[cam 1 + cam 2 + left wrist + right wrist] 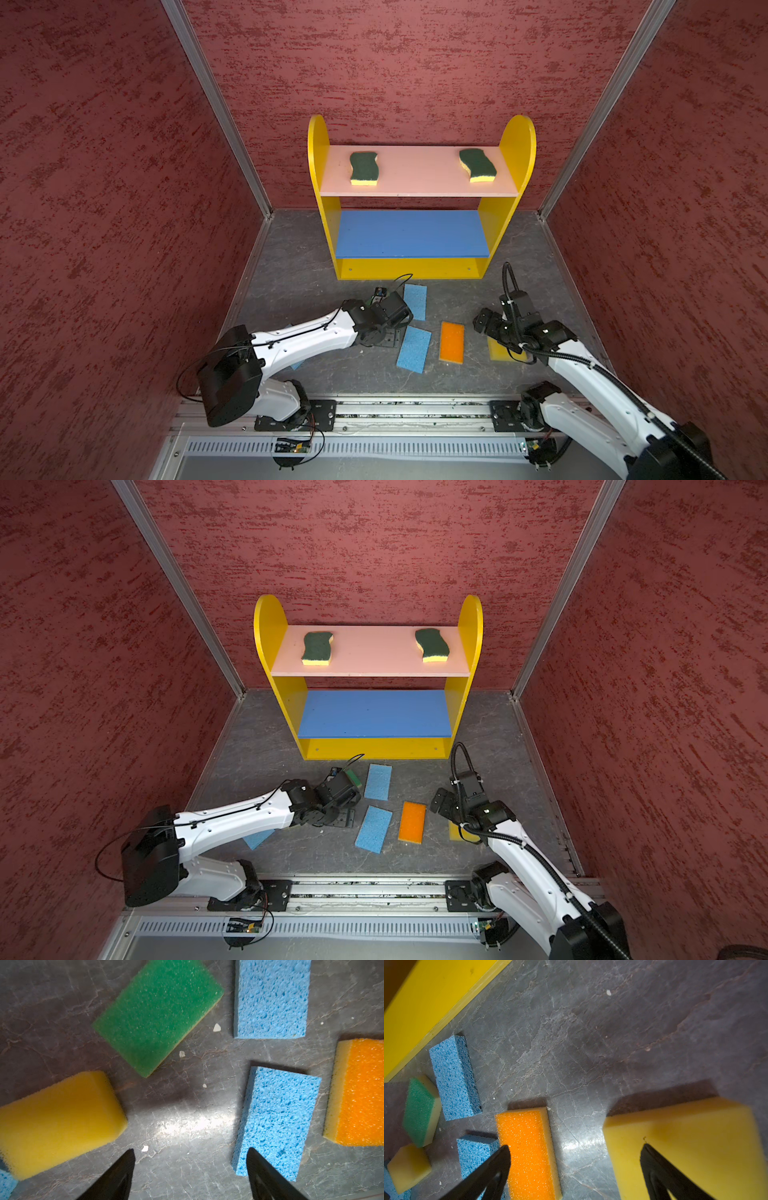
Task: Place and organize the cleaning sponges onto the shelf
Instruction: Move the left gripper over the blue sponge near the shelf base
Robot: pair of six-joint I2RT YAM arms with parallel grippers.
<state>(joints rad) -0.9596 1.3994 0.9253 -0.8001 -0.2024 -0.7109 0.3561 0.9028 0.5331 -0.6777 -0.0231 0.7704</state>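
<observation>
- Low over the table (291, 266), at 6 o'clock from the shelf (513, 166), the left jaws hang spread and empty between a thick yellow sponge (58, 1122) and a blue sponge (276, 1124), seemingly choosing a pick.
- A wavy dark-green sponge (364, 166) sits at the pink top board's (415, 174) 9 o'clock end and its twin (478, 164) at 3 o'clock, probably keeping the middle free.
- Right jaws, spread and empty, bridge the orange sponge (529, 1151) and another yellow sponge (695, 1136).

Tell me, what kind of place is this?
Probably a robot test booth, not a home: red walls box in a small floor, a left arm and right arm sit on a metal rail, facing a little shelf.
</observation>
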